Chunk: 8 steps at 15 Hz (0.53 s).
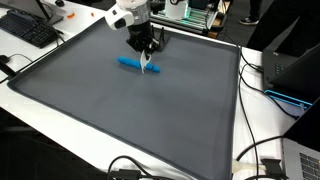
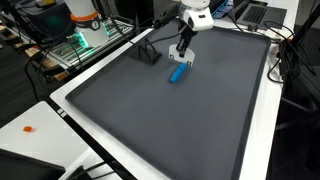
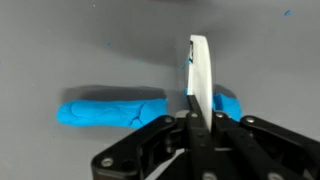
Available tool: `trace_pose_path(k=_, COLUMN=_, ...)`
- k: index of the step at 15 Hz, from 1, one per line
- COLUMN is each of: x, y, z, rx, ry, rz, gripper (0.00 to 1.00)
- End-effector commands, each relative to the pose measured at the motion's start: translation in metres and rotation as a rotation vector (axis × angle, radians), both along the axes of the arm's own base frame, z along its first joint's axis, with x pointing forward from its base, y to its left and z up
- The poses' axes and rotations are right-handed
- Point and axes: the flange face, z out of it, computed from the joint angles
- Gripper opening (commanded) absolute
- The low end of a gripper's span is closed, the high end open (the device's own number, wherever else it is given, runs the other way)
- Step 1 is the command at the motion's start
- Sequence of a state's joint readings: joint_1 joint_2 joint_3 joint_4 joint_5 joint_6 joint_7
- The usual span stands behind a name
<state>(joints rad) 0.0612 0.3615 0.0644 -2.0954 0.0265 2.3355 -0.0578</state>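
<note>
A blue, elongated lump like modelling clay point(image 3: 110, 108) lies on the grey mat point(image 1: 120, 110). My gripper point(image 3: 193, 112) is shut on a thin white blade-like tool point(image 3: 200, 68), which stands on edge across the lump's right part. In both exterior views the gripper point(image 1: 147, 52) point(image 2: 183, 50) hangs just above the blue lump point(image 1: 130, 64) point(image 2: 177, 73) at the far side of the mat. The white tool point(image 1: 151, 67) point(image 2: 188, 61) points down partway along the lump. Whether its tip touches the lump I cannot tell.
A small black stand point(image 2: 148, 52) sits on the mat close to the lump. A keyboard point(image 1: 30, 30) lies beyond the mat's edge, and cables and a laptop point(image 1: 300, 160) are off another side. A small orange piece point(image 2: 28, 128) rests on the white table.
</note>
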Motion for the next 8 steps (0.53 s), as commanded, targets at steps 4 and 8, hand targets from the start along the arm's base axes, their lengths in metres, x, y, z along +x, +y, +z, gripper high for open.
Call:
trace_pose_path(k=4, x=0.001, y=-0.004, z=0.017, rx=-0.012, ry=0.008, rz=-0.009, gripper=0.01)
trace_pose_path(k=8, x=0.008, y=-0.009, z=0.040, rx=-0.034, ry=-0.034, rz=0.002, gripper=0.01)
